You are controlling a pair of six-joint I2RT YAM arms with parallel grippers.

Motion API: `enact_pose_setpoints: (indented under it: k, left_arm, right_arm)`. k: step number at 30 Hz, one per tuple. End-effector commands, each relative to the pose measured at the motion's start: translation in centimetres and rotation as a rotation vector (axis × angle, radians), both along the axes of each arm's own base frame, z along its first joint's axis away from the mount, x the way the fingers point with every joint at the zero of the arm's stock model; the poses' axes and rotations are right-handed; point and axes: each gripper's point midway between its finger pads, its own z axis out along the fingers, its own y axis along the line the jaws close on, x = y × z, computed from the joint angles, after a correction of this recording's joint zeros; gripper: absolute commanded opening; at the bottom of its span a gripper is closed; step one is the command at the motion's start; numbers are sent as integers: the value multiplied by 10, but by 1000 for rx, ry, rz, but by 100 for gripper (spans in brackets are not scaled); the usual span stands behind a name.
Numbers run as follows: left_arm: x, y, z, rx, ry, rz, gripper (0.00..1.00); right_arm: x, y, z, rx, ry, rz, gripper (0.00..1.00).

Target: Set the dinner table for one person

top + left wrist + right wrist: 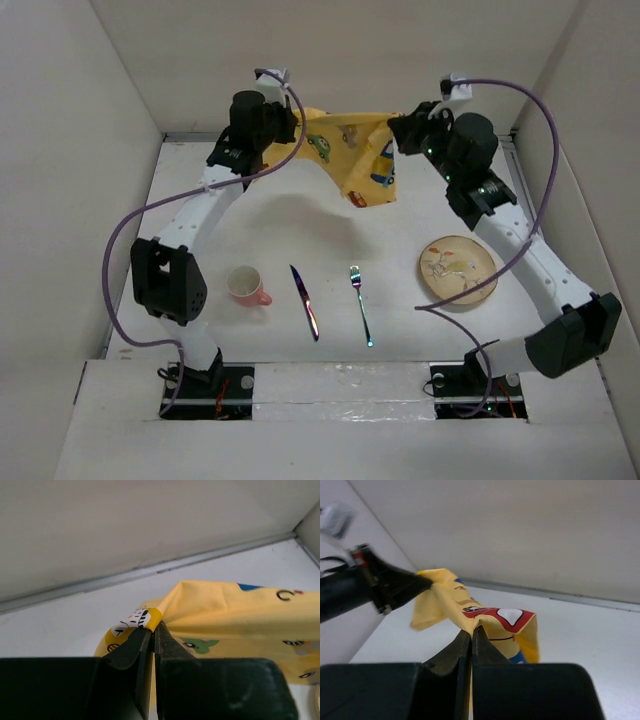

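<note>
Two robot arms hold a yellow vehicle-print mat (pixel 352 152) in the air over the far end of the white bench (pixel 400 225), which lies beneath the whole scene between pale wall panels. The left gripper (pixel 153 627) has its fingers pinched tight on one bunched corner of the cloth, and the right gripper (pixel 471 631) is clamped just as narrowly on another edge. Between them the mat sags in a crumpled fold. A pink cup (pixel 245 285), knife (pixel 305 301), fork (pixel 361 305) and plate (pixel 458 269) wait on the near half. The laying of the mat looks to be the step in hand. To do it well, the arms would likely need to draw the two held points apart until the sag is gone, keep them level, lower the hanging edge first onto bare bench clear of the cutlery, and let go only once the cloth lies flat.
</note>
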Motion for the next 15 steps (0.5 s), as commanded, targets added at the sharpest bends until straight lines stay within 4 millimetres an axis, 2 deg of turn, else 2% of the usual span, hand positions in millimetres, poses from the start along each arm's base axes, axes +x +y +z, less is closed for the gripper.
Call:
enact_pose_setpoints:
  k: [1,2,3,5,6,7,9,10,11,12,13,14,15]
  left_arm:
    - [16,72,7,74,-93,241,0]
    - [14,70,9,65,-108,230,0]
    - [13,70,7,63,-106,227,0]
    - [11,66,-9,59,-81,207,0]
    - [9,59,-14,57,-73,194,0]
    - [5,47,-33,64,-39,173,0]
    - [0,27,-54,67,6,109,0]
    - [2,18,-75,80,52,81,0]
    - [1,17,-89,76,100,82,3]
    - [3,17,-99,75,130,97,18]
    - [13,16,-110,74,162,119,28]
    - [17,28,-117,108,197,192,33]
    - [18,30,-124,117,235,217,46]
  right_arm:
    - [53,-32,-15,-60,65,-71,0]
    - [70,-34,-22,-61,88,-74,0]
    - [104,-40,-39,-77,136,-99,0]
    - [137,-43,-63,-93,195,-117,0]
    - [170,-49,-91,-103,250,-142,0]
    - [184,-53,-102,-97,274,-153,0]
    - [206,-58,-127,-61,350,-160,0]
    - [226,-56,-129,-39,349,-154,0]
    - [234,-63,-132,-21,368,-174,1]
    - [237,-66,-138,-22,396,-193,10]
    - [244,-70,-132,-21,378,-227,38]
    - [244,-74,-130,-25,379,-246,49]
    - [242,-77,-130,-33,383,-260,57]
